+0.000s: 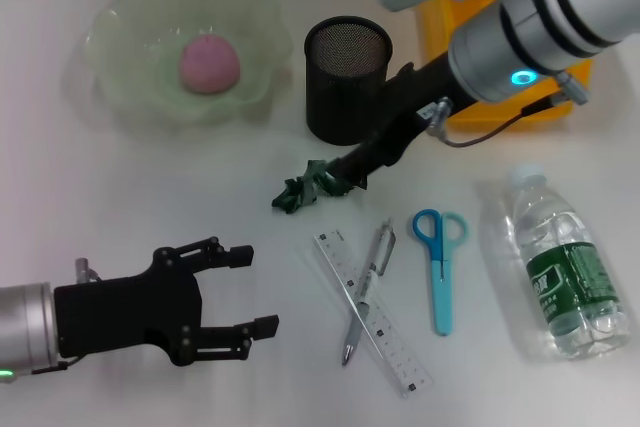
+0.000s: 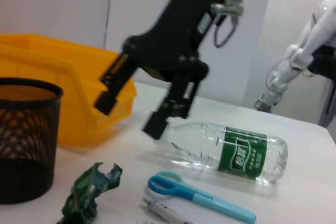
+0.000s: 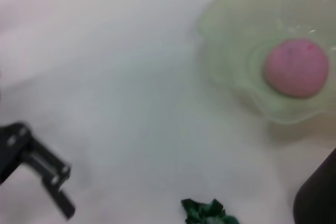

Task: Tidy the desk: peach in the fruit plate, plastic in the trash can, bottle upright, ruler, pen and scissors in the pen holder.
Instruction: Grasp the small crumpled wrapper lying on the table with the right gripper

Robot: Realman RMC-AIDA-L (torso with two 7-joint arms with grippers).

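- Plastic (image 1: 313, 187): the crumpled green scrap lies on the bench (image 1: 150, 187), directly under and ahead of the right gripper (image 1: 345, 173). In the head view the jaws reach its edge; I cannot tell whether they touch it.
- Right gripper's jaws: the left wrist view shows them spread apart with nothing between them. I log them as released.
- Step in hand, my reading: the plastic pickup. The peach (image 1: 209, 63) already sits in the fruit plate (image 1: 120, 57), so that item looks done.
- Next move calls for: lower the jaws astride the scrap, clench, then carry it to the yellow bin (image 1: 575, 87) behind the right arm, which I take for the trash can.
- Farther from those jaws: pen holder (image 1: 345, 77) just beside them; ruler (image 1: 375, 319) and pen (image 1: 366, 292) crossed, scissors (image 1: 438, 267) and the bottle (image 1: 562, 269) on its side, all untouched.
- Left gripper (image 1: 232, 292): parked low over bare bench, well apart from the plastic, jaws released and empty.
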